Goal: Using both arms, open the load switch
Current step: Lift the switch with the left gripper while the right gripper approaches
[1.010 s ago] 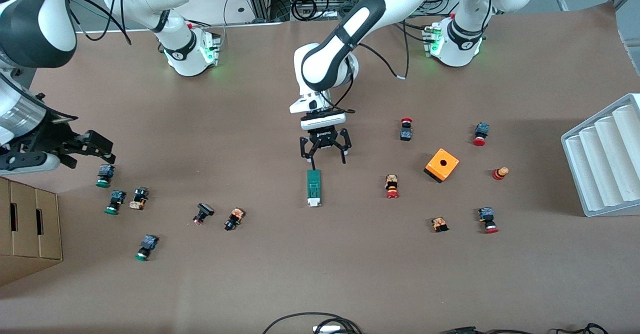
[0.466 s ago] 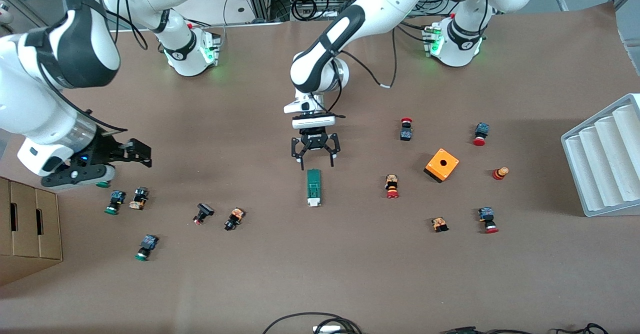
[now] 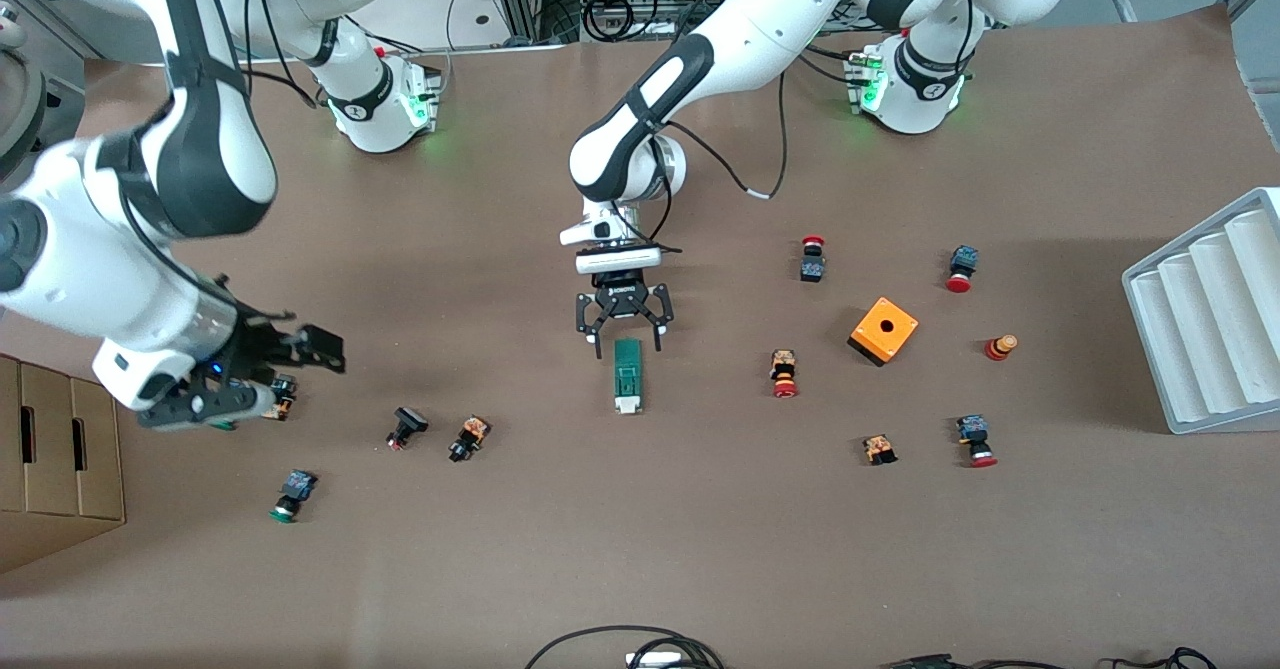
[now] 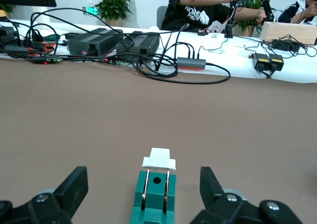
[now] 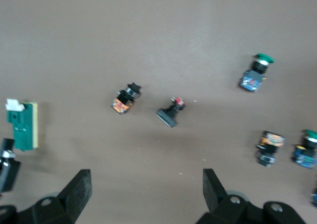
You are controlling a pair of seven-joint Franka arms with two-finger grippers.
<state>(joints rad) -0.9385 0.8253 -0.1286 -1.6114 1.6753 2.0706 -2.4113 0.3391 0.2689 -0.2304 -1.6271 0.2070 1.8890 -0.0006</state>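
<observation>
- A cardboard box (image 3: 55,459) is seen at the right arm's end of the table (image 3: 640,549).
- The right gripper (image 3: 290,354) is held in the air over a cluster of green-capped pushbuttons (image 3: 292,494), its fingers (image 5: 79,189) spread wide and holding nothing; it has been carried toward the table's middle since a second ago.
- A black pushbutton (image 3: 405,426) and an orange-and-black one (image 3: 468,438) are laid between that cluster and the load switch (image 3: 627,376).
- The load switch is laid flat near the table's middle, with its white tab (image 4: 159,158) at the end nearer the front camera; it has not been moved.
- The left gripper (image 3: 620,324) is held just over the green end of the switch, its fingers (image 4: 74,184) spread wide to either side and holding nothing; it has been brought lower and closer to the switch than before. Small white lettering on its body cannot be read.
- In the left wrist view, "NORTH" can be made out on the black shirt of a person (image 4: 198,8) seated at a white desk.
- Red-capped pushbuttons (image 3: 784,373) are scattered toward the left arm's end, around an orange box with a hole (image 3: 884,330).
- A white ridged tray (image 3: 1210,314) is set at the left arm's end.
</observation>
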